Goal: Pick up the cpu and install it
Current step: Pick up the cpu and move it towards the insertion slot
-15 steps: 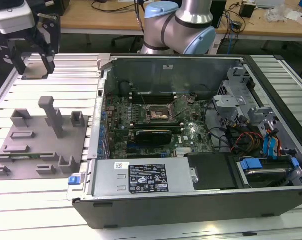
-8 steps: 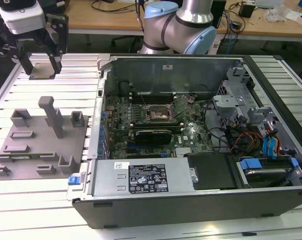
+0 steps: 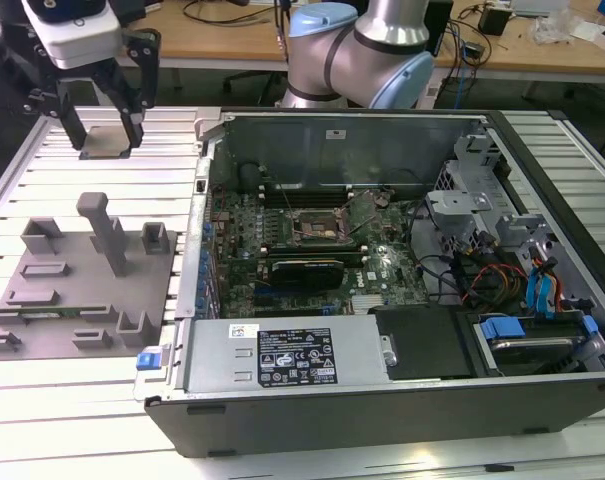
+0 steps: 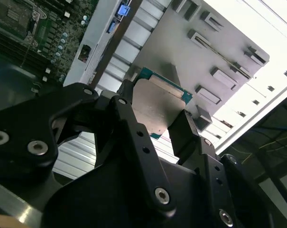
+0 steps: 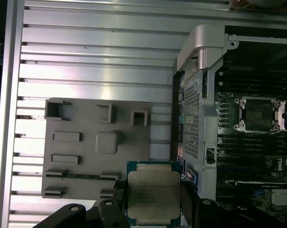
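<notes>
The cpu (image 3: 107, 141) is a thin square chip with a pale silver top. It hangs in the air, pinched by its edges between the black fingers (image 3: 74, 128) of my gripper (image 3: 106, 132), which is shut on it. In the exterior view this is at the far left, above the slatted table behind the grey fixture plate (image 3: 82, 290). Both wrist views show the cpu (image 4: 157, 102) (image 5: 152, 194) held in the gripper (image 4: 155, 118) (image 5: 152, 202), with a green rim around the metal top. The open dark socket (image 3: 312, 228) (image 5: 258, 114) sits on the motherboard inside the computer case, well away from the cpu.
The open computer case (image 3: 382, 380) fills the exterior view's right, with its power supply (image 3: 292, 355) along the near side and cables and drive bays (image 3: 522, 290) at the right. The fixture plate (image 5: 86, 156) carries several raised blocks and a tall post (image 3: 107, 230). The arm's base (image 3: 362, 50) stands behind the case.
</notes>
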Action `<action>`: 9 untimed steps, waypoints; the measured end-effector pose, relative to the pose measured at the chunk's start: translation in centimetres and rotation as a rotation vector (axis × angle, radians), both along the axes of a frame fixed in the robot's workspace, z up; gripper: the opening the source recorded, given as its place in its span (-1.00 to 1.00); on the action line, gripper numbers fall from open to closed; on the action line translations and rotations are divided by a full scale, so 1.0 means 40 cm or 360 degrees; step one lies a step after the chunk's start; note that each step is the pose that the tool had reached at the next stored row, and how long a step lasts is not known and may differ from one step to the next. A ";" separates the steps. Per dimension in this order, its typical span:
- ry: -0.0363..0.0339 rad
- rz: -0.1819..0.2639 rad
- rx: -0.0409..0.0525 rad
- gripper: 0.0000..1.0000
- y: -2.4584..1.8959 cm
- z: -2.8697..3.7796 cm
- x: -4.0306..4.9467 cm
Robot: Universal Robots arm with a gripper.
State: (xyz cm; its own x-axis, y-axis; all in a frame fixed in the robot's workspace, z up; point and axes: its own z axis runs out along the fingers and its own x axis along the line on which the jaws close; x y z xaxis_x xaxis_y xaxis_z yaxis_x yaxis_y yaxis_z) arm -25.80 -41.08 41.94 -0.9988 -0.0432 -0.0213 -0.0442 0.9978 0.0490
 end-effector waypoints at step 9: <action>0.0000 0.0000 0.0000 0.09 0.000 0.000 0.042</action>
State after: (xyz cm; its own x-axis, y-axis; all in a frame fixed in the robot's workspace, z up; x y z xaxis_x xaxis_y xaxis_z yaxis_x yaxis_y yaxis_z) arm -24.10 -41.08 41.95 -0.9988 -0.0432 -0.0213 -0.0442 0.9978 0.0490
